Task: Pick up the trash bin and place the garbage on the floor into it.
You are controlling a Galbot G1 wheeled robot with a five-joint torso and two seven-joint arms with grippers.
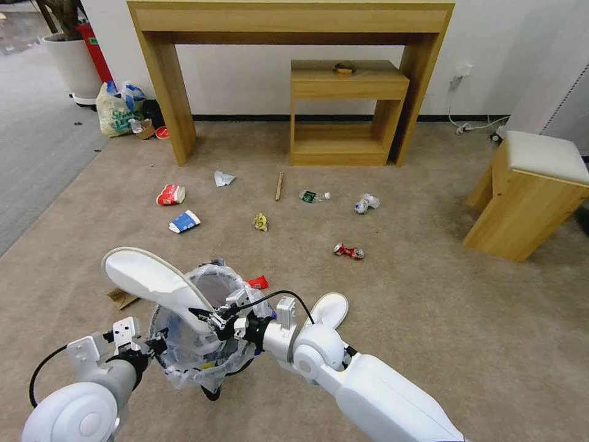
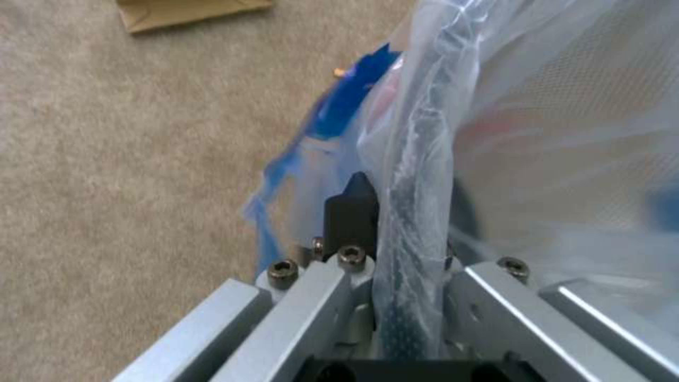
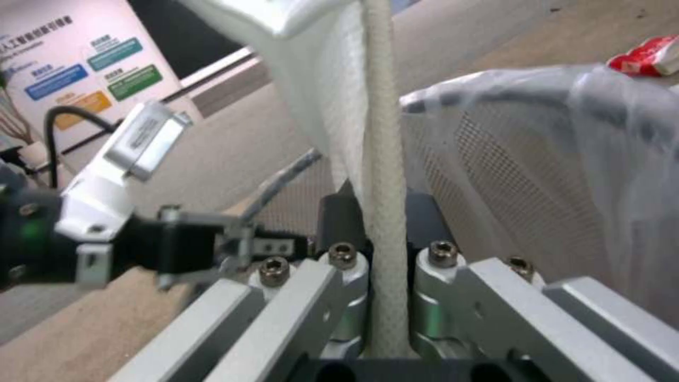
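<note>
My left gripper (image 1: 158, 341) is shut on the left rim of the trash bin (image 1: 205, 368), a black mesh bin lined with crinkly clear plastic; the left wrist view shows its jaws pinching rim and bag (image 2: 417, 175). My right gripper (image 1: 219, 319) is shut on the edge of a white slipper (image 1: 150, 277), held tilted above the bin's mouth (image 3: 495, 95). A second slipper (image 1: 329, 309) lies on the floor (image 1: 429, 319). Other garbage farther out includes a red cup (image 1: 170, 194), a blue-white cup (image 1: 184, 221), a stick (image 1: 279, 185), a bottle (image 1: 314, 196), a can (image 1: 348, 250) and a red wrapper (image 1: 257, 282).
A wooden console table (image 1: 294, 24) and a small side table (image 1: 346, 110) stand against the far wall. A padded stool (image 1: 527, 193) is at the right. A pale-yellow shopping bag (image 1: 116, 110) sits at the back left, and cardboard (image 1: 121, 298) lies left of the bin.
</note>
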